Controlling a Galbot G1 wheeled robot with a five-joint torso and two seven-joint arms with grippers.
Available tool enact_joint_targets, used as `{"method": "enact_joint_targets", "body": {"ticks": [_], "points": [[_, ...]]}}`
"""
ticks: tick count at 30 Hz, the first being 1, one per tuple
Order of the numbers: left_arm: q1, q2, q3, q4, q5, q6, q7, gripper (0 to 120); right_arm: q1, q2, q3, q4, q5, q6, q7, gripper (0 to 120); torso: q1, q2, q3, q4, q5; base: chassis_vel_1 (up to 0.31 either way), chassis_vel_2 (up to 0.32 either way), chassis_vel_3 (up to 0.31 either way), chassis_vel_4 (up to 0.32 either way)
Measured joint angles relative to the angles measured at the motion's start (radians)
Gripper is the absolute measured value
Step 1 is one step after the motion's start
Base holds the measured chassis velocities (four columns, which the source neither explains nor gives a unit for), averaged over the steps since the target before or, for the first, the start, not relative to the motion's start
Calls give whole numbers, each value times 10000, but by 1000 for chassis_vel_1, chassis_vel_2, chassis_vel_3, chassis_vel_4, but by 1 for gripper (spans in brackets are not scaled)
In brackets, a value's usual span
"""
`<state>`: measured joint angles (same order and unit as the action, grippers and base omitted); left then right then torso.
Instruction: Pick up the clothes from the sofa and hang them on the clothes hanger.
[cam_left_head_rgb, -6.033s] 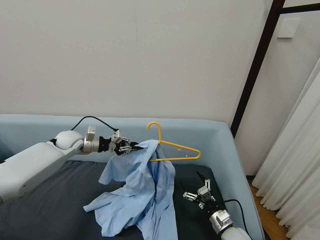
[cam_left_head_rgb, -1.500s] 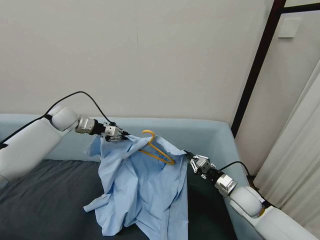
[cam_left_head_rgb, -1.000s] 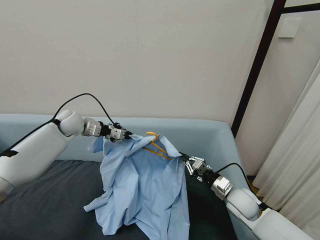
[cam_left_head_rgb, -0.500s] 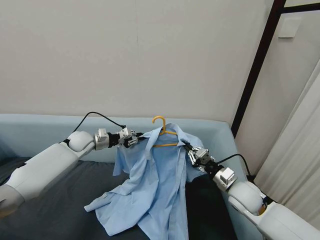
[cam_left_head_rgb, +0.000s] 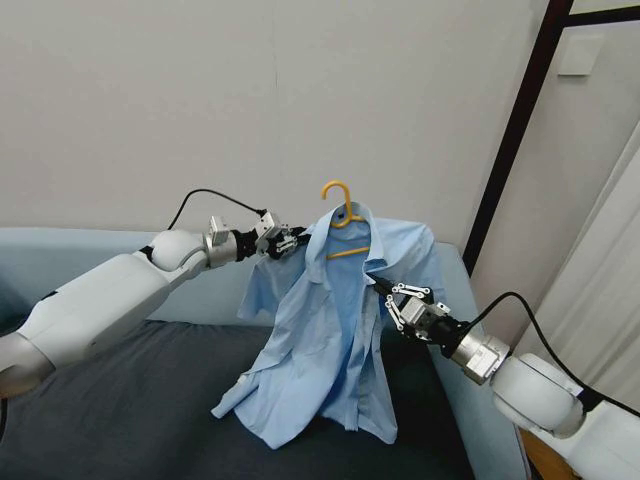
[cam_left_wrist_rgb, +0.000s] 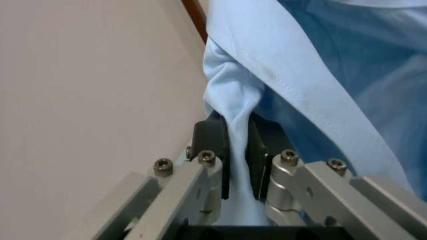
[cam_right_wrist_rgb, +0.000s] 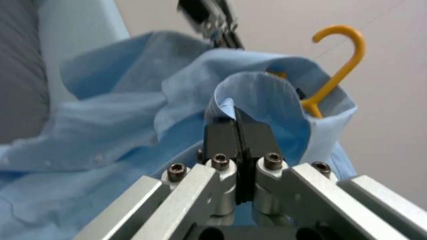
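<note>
Clamping jaws of the left gripper (cam_left_head_rgb: 285, 241) on the shirt (cam_left_head_rgb: 330, 320) just beside the hanger (cam_left_head_rgb: 340, 200); pinching right gripper (cam_left_head_rgb: 393, 300) jaws shut on shirt edge below the hanger.

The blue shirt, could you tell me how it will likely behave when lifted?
Probably floppy: the shirt hangs in loose folds between the left gripper and right gripper. Likely light, since two small pinches of cloth hold it up.
</note>
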<state>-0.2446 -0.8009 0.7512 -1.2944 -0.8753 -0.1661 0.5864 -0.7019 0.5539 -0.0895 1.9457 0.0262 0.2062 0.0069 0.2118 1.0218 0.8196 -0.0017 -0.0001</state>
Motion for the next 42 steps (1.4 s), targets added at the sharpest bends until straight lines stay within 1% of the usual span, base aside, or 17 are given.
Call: {"method": "enact_joint_targets", "body": {"ticks": [2,6,12,17,19,20,24,25,28,30,31,34,35,36,38,41,42], "points": [[-345,42,304,-110,-260,90,-13,7,-12,-30,133,-132,-379,97,-4,0,0,0,0,1,0,0,0,0,0],[-1376,218,1064,-404,-1069,383,6,7,-100,-139,642,-324,-2011,590,-185,0,0,1,0,7,-5,0,0,0,0],[-2129,248,1572,-589,-1378,532,-35,7,-116,-73,842,-502,-3344,1134,-243,0,0,0,0,6,-4,0,0,0,0],[-2440,176,1826,-689,-1431,619,-375,7,-615,-58,521,92,-1180,143,149,0,0,1,0,5,-2,0,0,0,0],[-2309,172,1847,-753,-1379,720,-848,7,-1389,-65,496,648,298,-333,461,13,-1,1,-1,6,-5,0,0,0,0],[-2309,172,1847,-753,-1379,720,-848,7,-1389,-65,496,648,298,-333,461,13,-1,1,-1,6,-5,0,0,0,0],[-2124,179,1787,-726,-1322,777,-1249,7,-2888,-42,1113,1343,1511,-445,608,30,0,0,0,2,-8,0,0,0,0],[-2124,179,1787,-726,-1322,777,-1249,7,-2888,-42,1113,1343,1511,-445,608,30,0,0,0,2,-8,0,0,0,0],[-2122,357,1730,-858,-1296,782,-1256,7,-3555,371,1449,2062,3335,-1133,1735,43,0,0,-1,0,-4,0,0,0,0],[-2199,504,1784,-917,-1257,782,-1114,7,-3561,666,1609,2651,4687,-1722,2708,52,0,1,-1,6,-5,0,0,0,0],[-2199,504,1784,-917,-1257,782,-1114,7,-3561,666,1609,2651,4687,-1722,2708,52,0,1,-1,6,-5,0,0,0,0],[-2328,543,1966,-883,-1038,754,-892,7,-3259,873,1845,3562,6485,-2478,3891,65,-1,1,-1,12,-9,0,0,0,0],[-2351,515,2001,-843,-997,745,-868,7,-3224,874,1872,3701,6653,-2612,4009,70,-1,1,-1,9,-9,0,0,0,0],[-2351,515,2001,-843,-997,745,-868,7,-3224,874,1872,3701,6653,-2612,4009,70,-1,1,-1,9,-9,0,0,0,0],[-2357,429,2036,-844,-994,737,-850,7,-3131,871,1859,3806,6744,-2853,4167,79,-1,1,-1,2,-6,0,0,0,0],[-2335,268,2147,-1048,-999,735,-867,7,-2820,848,1757,3723,6970,-3304,4411,93,-1,0,0,3,-4,0,0,0,0],[-2335,268,2147,-1048,-999,735,-867,7,-2820,848,1757,3723,6970,-3304,4411,93,-1,0,0,3,-4,0,0,0,0]]}}
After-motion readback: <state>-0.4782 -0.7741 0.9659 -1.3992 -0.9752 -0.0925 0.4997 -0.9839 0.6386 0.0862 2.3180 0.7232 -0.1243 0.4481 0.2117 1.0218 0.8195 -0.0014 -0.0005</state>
